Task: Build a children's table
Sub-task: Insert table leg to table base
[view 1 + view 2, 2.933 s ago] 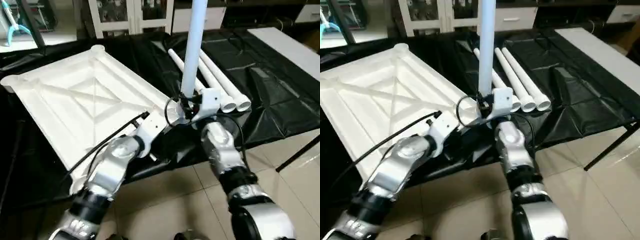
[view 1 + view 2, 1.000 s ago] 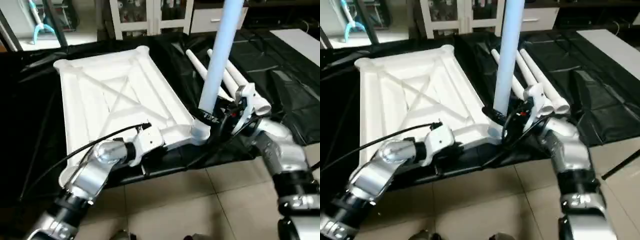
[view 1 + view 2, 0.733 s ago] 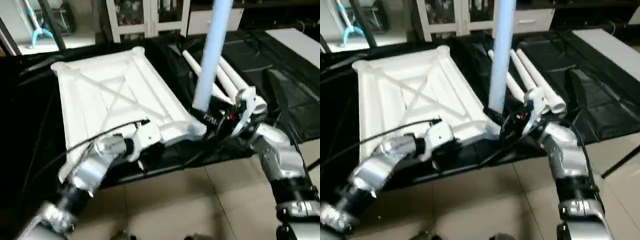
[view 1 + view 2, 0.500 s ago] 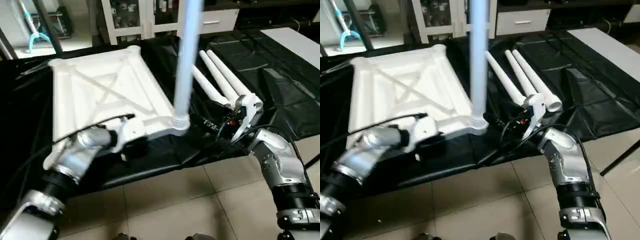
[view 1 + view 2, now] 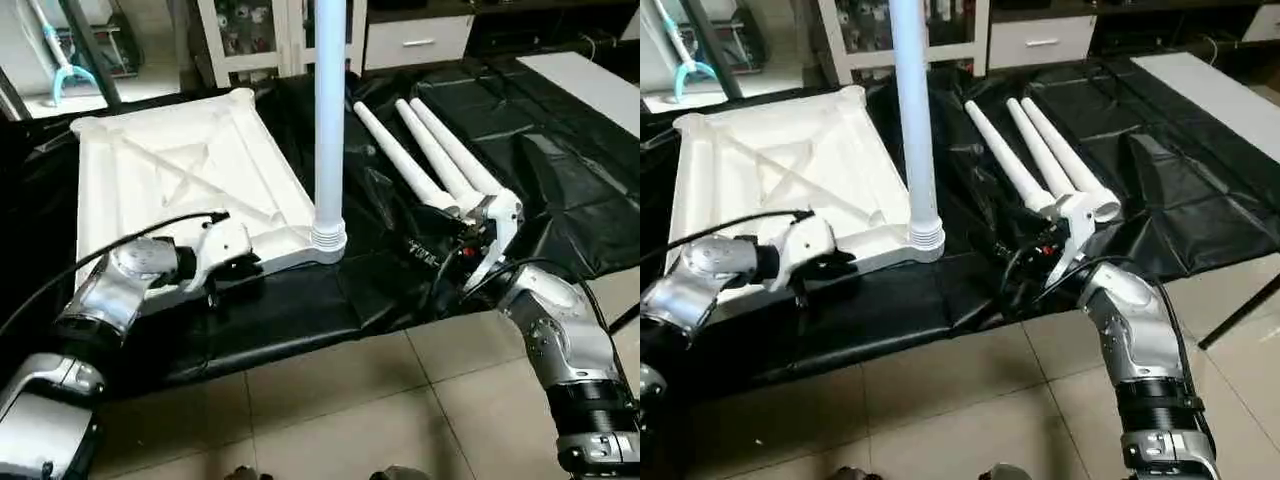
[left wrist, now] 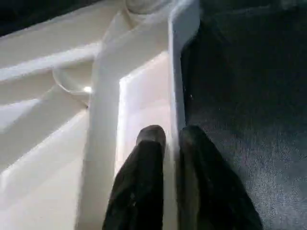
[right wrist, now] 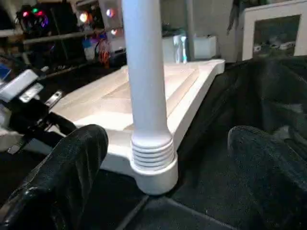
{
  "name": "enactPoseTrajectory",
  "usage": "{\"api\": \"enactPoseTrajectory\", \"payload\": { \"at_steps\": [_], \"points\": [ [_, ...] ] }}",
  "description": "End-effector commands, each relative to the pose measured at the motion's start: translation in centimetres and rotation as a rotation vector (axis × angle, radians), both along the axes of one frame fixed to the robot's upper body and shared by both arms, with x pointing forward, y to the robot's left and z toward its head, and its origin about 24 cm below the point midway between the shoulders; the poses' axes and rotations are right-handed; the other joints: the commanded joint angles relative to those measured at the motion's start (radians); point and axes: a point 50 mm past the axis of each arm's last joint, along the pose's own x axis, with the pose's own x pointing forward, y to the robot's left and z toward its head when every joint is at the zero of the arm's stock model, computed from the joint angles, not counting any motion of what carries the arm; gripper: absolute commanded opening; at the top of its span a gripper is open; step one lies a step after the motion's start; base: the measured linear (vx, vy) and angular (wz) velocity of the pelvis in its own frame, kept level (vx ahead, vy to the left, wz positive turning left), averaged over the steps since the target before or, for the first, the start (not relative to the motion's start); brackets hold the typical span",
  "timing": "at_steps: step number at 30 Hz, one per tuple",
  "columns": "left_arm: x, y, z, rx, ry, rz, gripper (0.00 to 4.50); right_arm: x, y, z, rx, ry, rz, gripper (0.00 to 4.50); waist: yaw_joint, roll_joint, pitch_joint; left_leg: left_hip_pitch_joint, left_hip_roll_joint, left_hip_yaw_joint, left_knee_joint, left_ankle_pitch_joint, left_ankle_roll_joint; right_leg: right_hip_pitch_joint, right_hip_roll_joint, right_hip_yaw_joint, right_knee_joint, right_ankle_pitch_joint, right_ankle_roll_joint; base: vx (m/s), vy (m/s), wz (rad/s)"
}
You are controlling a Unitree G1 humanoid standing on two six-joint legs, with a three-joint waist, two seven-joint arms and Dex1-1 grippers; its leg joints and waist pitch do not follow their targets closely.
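A: Status? Start with the big stuff.

B: Black-sheeted bench (image 5: 560, 190) carries everything. White plastic rectangular tabletop (image 5: 150, 190) lies underside up on it, X-ribs showing, toward the robot's left.

A: Legs?

B: One white tapered tubular leg (image 5: 329, 120) stands upright in the near corner socket (image 7: 152, 167), ribbed collar sitting on the socket rim. Whether it's fully seated I can't tell. Three loose white legs (image 5: 425, 160) lie side by side on the bench, right of the tabletop. So, by my read, one of four is in and three are left.

A: Claws?

B: Left claw (image 6: 165, 143) has its black fingers narrow, straddling the tabletop's near edge wall. Whether they pinch it or just sit against it, I can't tell. Right claw (image 7: 168, 158) is wide apart, to the right of the standing leg, not touching it, holding nothing.

A: Next?

B: Probably fetch a loose leg for another socket.
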Motion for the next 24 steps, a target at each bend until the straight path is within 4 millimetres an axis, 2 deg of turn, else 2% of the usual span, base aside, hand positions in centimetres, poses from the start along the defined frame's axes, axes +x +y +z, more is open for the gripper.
{"api": "enactPoseTrajectory", "payload": {
  "at_steps": [1, 2, 4, 5, 6, 8, 9, 10, 11, 12, 13, 15, 16, 17, 18, 19, 20, 21, 22, 23, 24],
  "points": [
    [0.6, 0.5, 2.0, -0.034, -0.065, 0.008, 1.14, 0.0, -0.2, 0.5, 0.016, -0.017, -0.020, 4.50, 0.006, 0.009, -0.088, 0.021, 0.036, -0.012, -0.067, -0.180, 0.048, 0.057, -0.064, 0.045, -0.069, -0.074, -0.278, 0.000, 0.000, 0.00],
    [0.7, 0.5, 2.4, -0.053, -0.077, -0.003, 1.23, -0.2, -0.3, 0.4, 0.018, -0.012, -0.030, 4.50, 0.009, 0.014, -0.086, 0.023, 0.036, -0.012, -0.068, -0.193, 0.041, 0.054, -0.063, 0.045, -0.071, -0.087, -0.273, 0.000, 0.000, 0.00],
    [0.7, 0.6, 3.6, -0.111, -0.106, -0.003, 1.40, -0.4, -0.4, 0.3, 0.022, -0.001, -0.048, 4.50, 0.012, 0.013, -0.086, 0.023, 0.037, -0.012, -0.069, -0.201, 0.031, 0.054, -0.063, 0.045, -0.071, -0.091, -0.272, 0.000, 0.000, 0.00],
    [0.9, 0.8, 4.5, -0.168, -0.147, 0.041, 1.40, -0.6, -0.5, 0.4, 0.030, 0.002, -0.067, 4.50, 0.017, 0.020, -0.086, 0.025, 0.038, -0.012, -0.070, -0.201, 0.024, 0.055, -0.064, 0.046, -0.067, -0.089, -0.270, 0.000, 0.000, 0.00],
    [0.9, 0.8, 4.5, -0.168, -0.147, 0.041, 1.50, -0.6, -0.5, 0.4, 0.030, 0.002, -0.067, 4.50, 0.018, 0.016, -0.088, 0.024, 0.038, -0.012, -0.069, -0.196, 0.025, 0.054, -0.063, 0.045, -0.067, -0.074, -0.272, 0.000, 0.000, 0.00],
    [1.4, 1.6, 6.1, -0.330, -0.219, 0.242, 1.50, -0.9, -0.9, 0.6, 0.052, -0.009, -0.139, 4.50, 0.020, 0.001, -0.095, 0.025, 0.038, -0.009, -0.065, -0.177, 0.027, 0.056, -0.063, 0.045, -0.061, -0.053, -0.278, 0.000, 0.000, 0.00],
    [1.4, 2.0, 6.4, -0.374, -0.220, 0.310, 1.50, -1.0, -1.1, 0.8, 0.060, -0.018, -0.164, 4.50, 0.020, 0.007, -0.094, 0.024, 0.044, -0.009, -0.065, -0.167, 0.024, 0.058, -0.066, 0.047, -0.053, -0.037, -0.285, 0.000, 0.000, 0.00],
    [1.3, 2.2, 6.5, -0.400, -0.219, 0.351, 1.50, -1.1, -1.1, 0.9, 0.065, -0.023, -0.180, 4.50, 0.021, 0.001, -0.090, 0.021, 0.038, -0.009, -0.065, -0.168, 0.038, 0.054, -0.063, 0.044, -0.064, -0.074, -0.275, 0.000, 0.000, 0.00],
    [1.3, 2.2, 6.4, -0.417, -0.218, 0.370, 1.50, -1.2, -1.1, 0.9, 0.064, -0.025, -0.181, 4.50, 0.021, 0.002, -0.091, 0.020, 0.037, -0.010, -0.064, -0.164, 0.037, 0.057, -0.063, 0.044, -0.062, -0.085, -0.270, 0.000, 0.000, 0.00],
    [0.3, 2.1, 6.1, -0.572, -0.201, 0.537, 1.50, -2.0, -0.9, 1.2, 0.048, -0.044, -0.195, 4.50, 0.020, -0.009, -0.091, 0.021, 0.045, -0.007, -0.064, -0.149, 0.033, 0.059, -0.066, 0.048, -0.053, -0.082, -0.269, 0.000, 0.000, 0.00],
    [-0.1, 2.1, 6.0, -0.622, -0.192, 0.588, 1.50, -2.3, -0.8, 1.2, 0.041, -0.051, -0.199, 4.50, 0.022, -0.010, -0.085, 0.014, 0.047, -0.007, -0.065, -0.136, 0.054, 0.058, -0.068, 0.046, -0.063, -0.089, -0.266, 0.000, 0.000, 0.00],
    [-1.0, 1.8, 5.3, -0.711, -0.184, 0.664, 1.50, -2.4, -0.4, 1.1, 0.039, -0.071, -0.240, 4.50, 0.020, -0.023, -0.087, 0.014, 0.035, -0.003, -0.061, -0.140, 0.067, 0.052, -0.060, 0.045, -0.073, -0.158, -0.239, 0.000, 0.000, 0.00],
    [-1.4, 1.4, 5.1, -0.738, -0.186, 0.676, 1.50, -2.4, -0.3, 1.1, 0.035, -0.079, -0.258, 4.50, 0.019, -0.016, -0.085, 0.013, 0.033, -0.004, -0.062, -0.152, 0.061, 0.048, -0.060, 0.044, -0.081, -0.209, -0.217, 0.000, 0.000, 0.00],
    [-2.1, 0.6, 4.7, -0.774, -0.197, 0.703, 1.50, -2.6, -0.1, 1.2, 0.035, -0.088, -0.273, 4.50, 0.017, -0.022, -0.084, 0.015, 0.039, -0.007, -0.067, -0.176, 0.049, 0.047, -0.060, 0.044, -0.085, -0.242, -0.199, 0.000, 0.000, 0.00],
    [-3.6, -0.6, 4.1, -0.821, -0.241, 0.761, 1.50, -2.9, 0.3, 1.1, 0.029, -0.087, -0.288, 4.50, 0.016, -0.028, -0.083, 0.011, 0.049, -0.010, -0.072, -0.173, 0.043, 0.052, -0.062, 0.046, -0.084, -0.218, -0.194, 0.000, 0.000, 0.00],
    [-4.2, -0.8, 3.9, -0.838, -0.264, 0.788, 1.50, -3.2, 0.5, 0.9, 0.023, -0.081, -0.293, 4.50, 0.015, -0.034, -0.081, 0.012, 0.051, -0.009, -0.073, -0.180, 0.046, 0.049, -0.061, 0.046, -0.089, -0.222, -0.190, 0.000, 0.000, 0.00],
    [-5.4, -1.2, 3.1, -0.854, -0.275, 0.838, 1.50, -3.5, 0.3, 0.3, -0.024, -0.051, -0.332, 4.50, 0.017, -0.030, -0.084, 0.016, 0.049, -0.008, -0.071, -0.188, 0.046, 0.044, -0.057, 0.046, -0.090, -0.234, -0.176, 0.000, 0.000, 0.00],
    [-6.2, -1.4, 2.6, -0.861, -0.271, 0.877, 1.50, -3.8, 0.2, -0.1, -0.060, -0.029, -0.364, 4.50, 0.017, -0.031, -0.082, 0.015, 0.044, -0.007, -0.072, -0.204, 0.041, 0.041, -0.053, 0.047, -0.096, -0.257, -0.155, 0.000, 0.000, 0.00],
    [-7.1, -1.2, 1.9, -0.822, -0.304, 0.956, 1.50, -4.2, 0.0, -0.6, -0.089, -0.002, -0.403, 4.50, 0.017, -0.031, -0.082, 0.015, 0.044, -0.007, -0.072, -0.204, 0.041, 0.041, -0.053, 0.047, -0.096, -0.257, -0.155, 0.000, 0.000, 0.00],
    [-7.8, -0.8, 1.5, -0.764, -0.351, 1.026, 1.50, -4.5, -0.1, -0.8, -0.097, 0.015, -0.430, 4.50, 0.016, -0.037, -0.078, 0.015, 0.047, -0.011, -0.081, -0.243, 0.028, 0.041, -0.050, 0.046, -0.104, -0.298, -0.117, 0.000, 0.000, 0.00],
    [-8.7, -0.3, 0.8, -0.671, -0.391, 1.103, 1.50, -4.9, 0.0, -1.0, -0.077, 0.026, -0.447, 4.50, 0.012, -0.039, -0.078, 0.020, 0.045, -0.012, -0.083, -0.281, 0.022, 0.038, -0.047, 0.045, -0.110, -0.337, -0.093, 0.000, 0.000, 0.00]
  ]
}}
